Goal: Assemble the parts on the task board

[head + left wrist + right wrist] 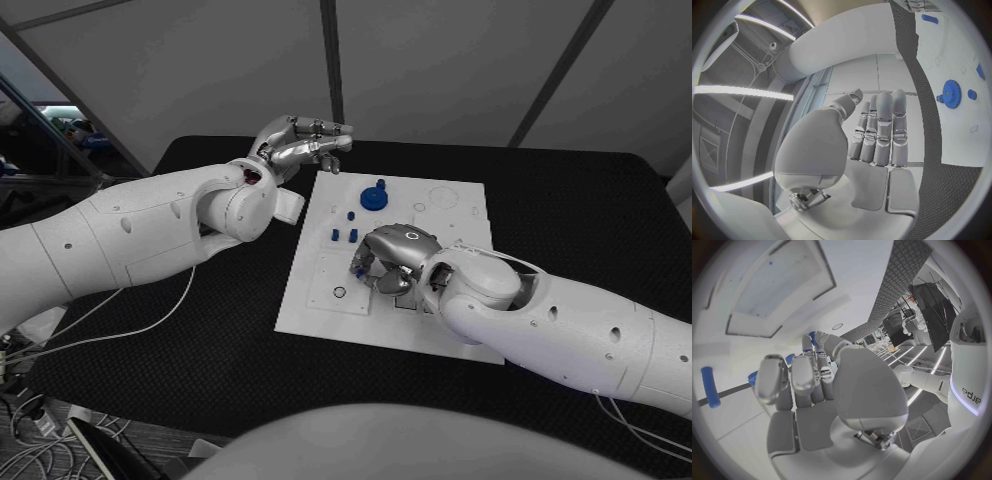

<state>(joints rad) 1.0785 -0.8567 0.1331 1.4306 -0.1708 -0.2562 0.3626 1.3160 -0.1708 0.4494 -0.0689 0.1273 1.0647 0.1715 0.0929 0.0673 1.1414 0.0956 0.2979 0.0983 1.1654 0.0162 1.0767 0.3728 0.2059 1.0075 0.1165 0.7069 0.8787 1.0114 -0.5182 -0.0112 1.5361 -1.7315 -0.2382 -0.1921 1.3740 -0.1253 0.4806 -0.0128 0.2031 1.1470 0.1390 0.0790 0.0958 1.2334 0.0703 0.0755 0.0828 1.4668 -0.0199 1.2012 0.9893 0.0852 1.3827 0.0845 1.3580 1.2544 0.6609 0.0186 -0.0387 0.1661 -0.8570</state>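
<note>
Hidden: my right hand [387, 262] lies over the middle of the task board [447, 215]; whatever its curled fingers touch underneath is hard to make out, so I cannot tell if it holds a part.
Left hand [300, 145]: raised off the board's far-left corner, fingers straight and close together, holding nothing.
Board: white plate, centre of the black table [577, 200].
Parts: blue gear [375, 197] at far middle; small blue pegs [343, 235] just left of my right hand; blue rod [710, 386] standing upright on the board beside my right fingers.

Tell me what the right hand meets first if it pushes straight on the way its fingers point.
Probably the task board itself: the right hand points down at it, small blue parts at its fingertips. Depth is unclear.
</note>
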